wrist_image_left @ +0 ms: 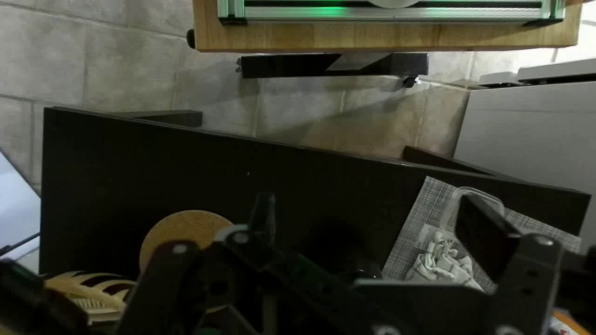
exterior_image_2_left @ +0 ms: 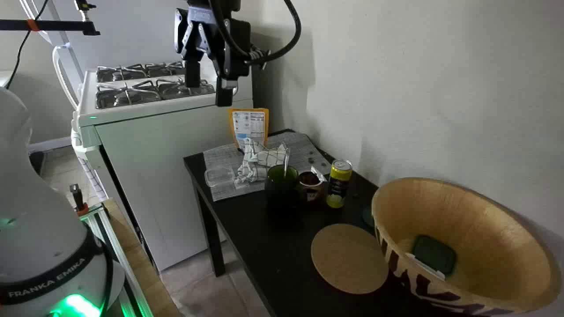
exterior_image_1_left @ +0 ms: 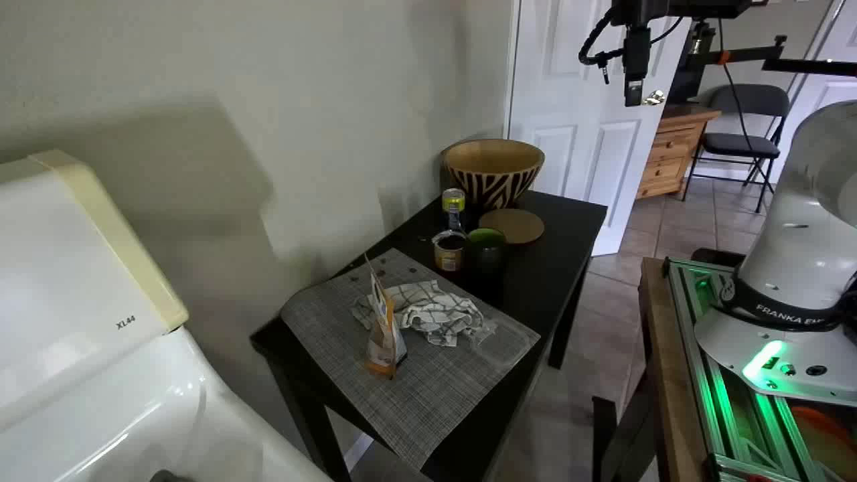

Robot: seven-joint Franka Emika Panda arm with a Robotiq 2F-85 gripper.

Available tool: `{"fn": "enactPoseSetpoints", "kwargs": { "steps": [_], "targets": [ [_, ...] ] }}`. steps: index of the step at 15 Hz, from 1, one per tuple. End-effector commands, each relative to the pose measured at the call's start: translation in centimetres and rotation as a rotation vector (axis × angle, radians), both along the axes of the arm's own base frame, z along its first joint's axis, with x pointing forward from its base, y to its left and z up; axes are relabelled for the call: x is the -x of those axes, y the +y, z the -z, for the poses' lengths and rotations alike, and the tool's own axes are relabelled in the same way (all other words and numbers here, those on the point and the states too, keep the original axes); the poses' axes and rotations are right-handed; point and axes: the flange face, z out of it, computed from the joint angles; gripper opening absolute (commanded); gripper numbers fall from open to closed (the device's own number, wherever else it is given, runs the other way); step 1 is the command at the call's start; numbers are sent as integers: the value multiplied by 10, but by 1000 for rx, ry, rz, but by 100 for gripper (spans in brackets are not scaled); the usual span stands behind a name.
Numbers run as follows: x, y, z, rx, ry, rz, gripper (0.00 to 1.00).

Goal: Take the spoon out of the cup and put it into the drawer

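The small dark cup (exterior_image_1_left: 487,258) with a green inside stands upright on the black table; it also shows in an exterior view (exterior_image_2_left: 281,187). The spoon's pale handle (exterior_image_2_left: 287,160) leans up out of the cup's rim; its lower end is hidden inside. My gripper (exterior_image_2_left: 208,90) is open and empty, high above the table and the cup. In the wrist view its fingers (wrist_image_left: 372,218) are spread wide with nothing between them. There the cup is mostly hidden behind the dark linkage. A wooden chest with drawers (exterior_image_1_left: 663,164) stands in the background; no other drawer shows.
Beside the cup stand an opened tub (exterior_image_2_left: 310,189) and a yellow-black can (exterior_image_2_left: 339,185). A cork round (exterior_image_2_left: 348,259) and the big patterned bowl (exterior_image_1_left: 494,181) lie beyond. A checked towel (exterior_image_1_left: 435,311), an upright pouch (exterior_image_1_left: 383,335) and a clear container (exterior_image_2_left: 219,177) are on the grey mat (exterior_image_1_left: 428,402).
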Motion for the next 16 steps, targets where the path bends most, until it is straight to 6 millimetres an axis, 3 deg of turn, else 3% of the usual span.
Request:
{"fn": "enactPoseSetpoints", "kwargs": {
  "steps": [1,3,5,9,12,16],
  "targets": [
    [0,0,-1,0,0,0,100],
    [0,0,-1,0,0,0,100],
    [-9,19,2,44,-31,5,100],
    [-41,86,18,195,-143,27,100],
    [-68,135,42,327,-257,45,100],
    [-107,167,69,487,-425,23,100]
  ]
}}
